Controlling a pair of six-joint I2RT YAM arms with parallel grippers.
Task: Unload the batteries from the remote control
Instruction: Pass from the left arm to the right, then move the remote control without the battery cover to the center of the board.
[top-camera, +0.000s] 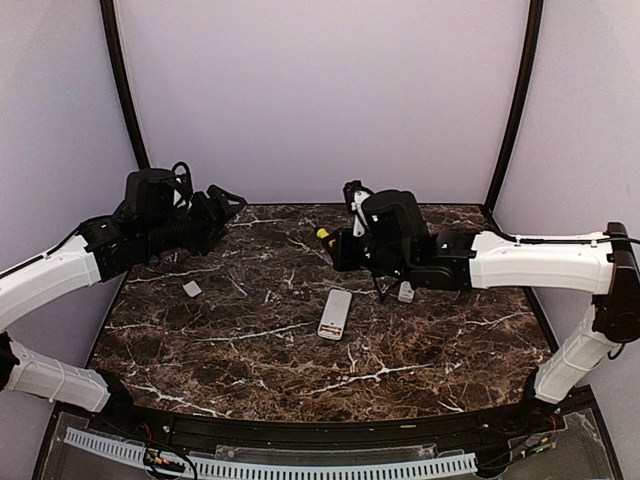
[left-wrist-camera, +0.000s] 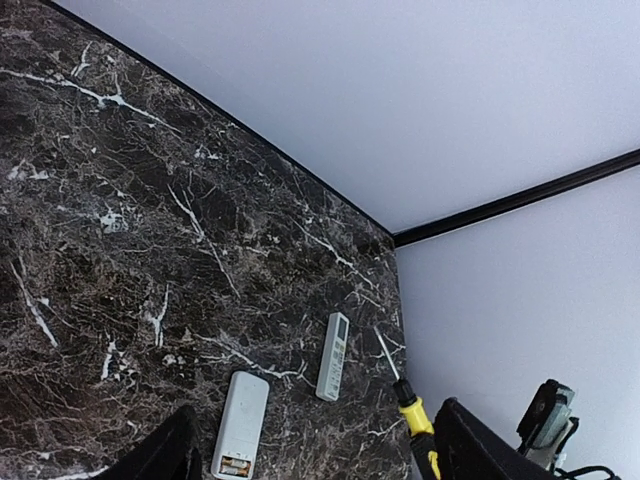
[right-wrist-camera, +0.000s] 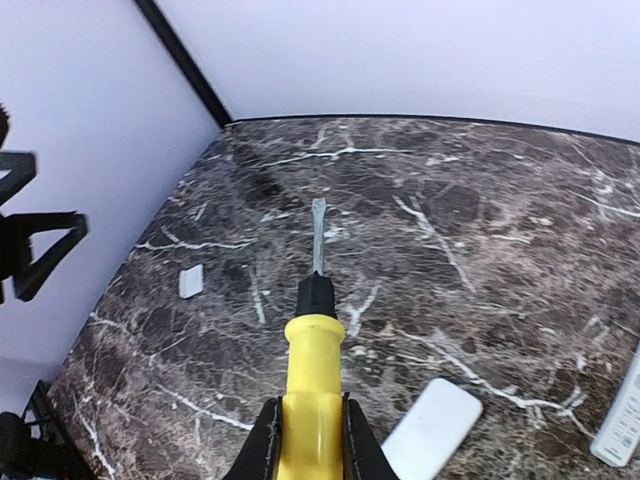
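Observation:
A white remote control (left-wrist-camera: 240, 425) lies back up on the marble table (top-camera: 250, 370), its compartment open with reddish batteries (left-wrist-camera: 235, 464) inside. From above the same remote (top-camera: 335, 313) sits mid-table. My right gripper (right-wrist-camera: 310, 405) is shut on the yellow handle of a screwdriver (right-wrist-camera: 315, 340), which is held in the air with its blade pointing at the table's far left. My left gripper (top-camera: 232, 203) hangs open and empty above the back left of the table, well away from the remote.
A second, face-up remote (left-wrist-camera: 333, 356) lies beside the first, mostly under the right arm (top-camera: 520, 260) from above. A small white cover (top-camera: 192, 289) rests at the left of the table. Walls close in the back and sides.

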